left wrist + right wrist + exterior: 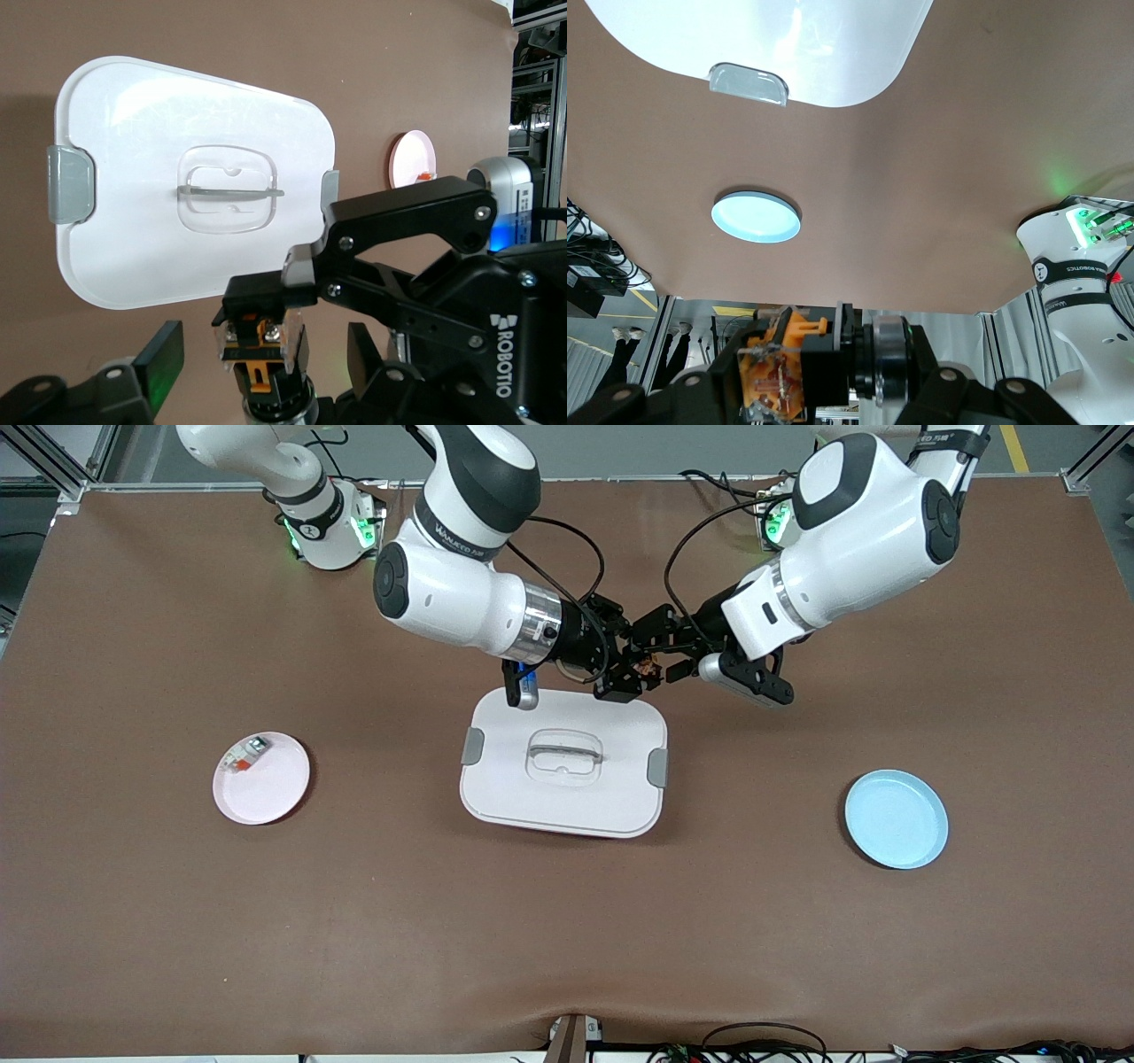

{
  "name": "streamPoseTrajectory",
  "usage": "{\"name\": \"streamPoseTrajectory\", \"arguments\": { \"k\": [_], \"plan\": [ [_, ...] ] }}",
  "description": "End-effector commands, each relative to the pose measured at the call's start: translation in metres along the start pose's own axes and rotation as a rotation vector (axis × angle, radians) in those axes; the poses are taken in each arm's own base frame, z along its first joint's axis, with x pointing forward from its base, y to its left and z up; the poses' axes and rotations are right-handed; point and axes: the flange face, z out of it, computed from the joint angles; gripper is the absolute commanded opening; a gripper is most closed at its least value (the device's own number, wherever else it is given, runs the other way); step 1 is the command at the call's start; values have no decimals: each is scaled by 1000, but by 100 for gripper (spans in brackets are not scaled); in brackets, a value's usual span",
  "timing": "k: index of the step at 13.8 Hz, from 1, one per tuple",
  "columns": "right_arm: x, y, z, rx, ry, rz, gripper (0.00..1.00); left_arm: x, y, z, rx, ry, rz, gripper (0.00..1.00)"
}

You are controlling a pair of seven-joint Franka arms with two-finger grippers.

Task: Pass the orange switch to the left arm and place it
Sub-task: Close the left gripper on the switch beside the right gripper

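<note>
table cover (266, 921): brown matt cloth-like sheet, smooth at the near edge
white rounded-rectangular lidded box (611, 797): smooth glossy plastic, grey matt latches
pink round plate (275, 793): smooth plastic, soft sheen
light blue round plate (895, 819): smooth plastic, satin
arm shells (850, 522): glossy white plastic, black joints, brushed metal wrist ring
small orange switch (259, 341): orange plastic, bare metal terminals

Brown matte table covering (159, 921). Large white rounded-rectangular lidded box (563, 779) with grey side latches. Small round pink plate (262, 779); small round light-blue plate (896, 819). Tiny orange switch. White robot arms, black joints, black grippers.
</note>
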Motion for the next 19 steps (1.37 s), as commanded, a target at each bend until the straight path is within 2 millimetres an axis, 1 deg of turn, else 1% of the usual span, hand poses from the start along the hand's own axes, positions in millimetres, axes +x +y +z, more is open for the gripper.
{"name": "streamPoseTrajectory", "arguments": {
  "k": [1, 2, 4, 6, 7, 8, 10, 11, 12, 14, 15, 17, 19],
  "plan": [
    [-6, -3, 0, 4, -20, 16, 24, -4, 1, 3, -12, 8, -15, 65],
    [-6, -3, 0, 4, -20, 16, 24, -8, -3, 10, -5, -5, -18, 54],
    [-5, -3, 0, 6, -19, 16, 24, -7, -2, 11, -6, -6, -17, 33],
    [-6, -4, -1, 6, -20, 15, 24, -6, -4, 16, -8, -15, -23, 6],
    [-5, -4, 0, 6, -19, 16, 24, -5, -5, 16, -9, -17, -26, 0],
    [-4, -4, 2, 3, -18, 18, 24, -4, -6, 19, -10, -23, -30, 0],
    [-3, -4, 2, 3, -17, 21, 25, -1, -6, 15, -9, -15, -27, 0],
    [-4, -4, 2, 3, -18, 19, 26, 1, -7, 11, -5, -9, -23, 0],
    [-4, -4, 2, 3, -18, 18, 36, 2, -9, 9, -2, -7, -23, 0],
    [-3, -4, 1, 2, -17, 19, 90, 5, -13, 6, 0, -1, -28, 0],
    [-1, -5, 1, 1, -18, 22, 100, 8, -18, 4, 4, 4, -32, 0],
    [-1, -6, 0, -1, -17, 19, 100, 11, -24, 0, 73, 19, 11, 0],
    [1, -8, -4, 3, -18, 23, 100, 23, -44, -18, 142, 52, 25, 0]
  ]
}}
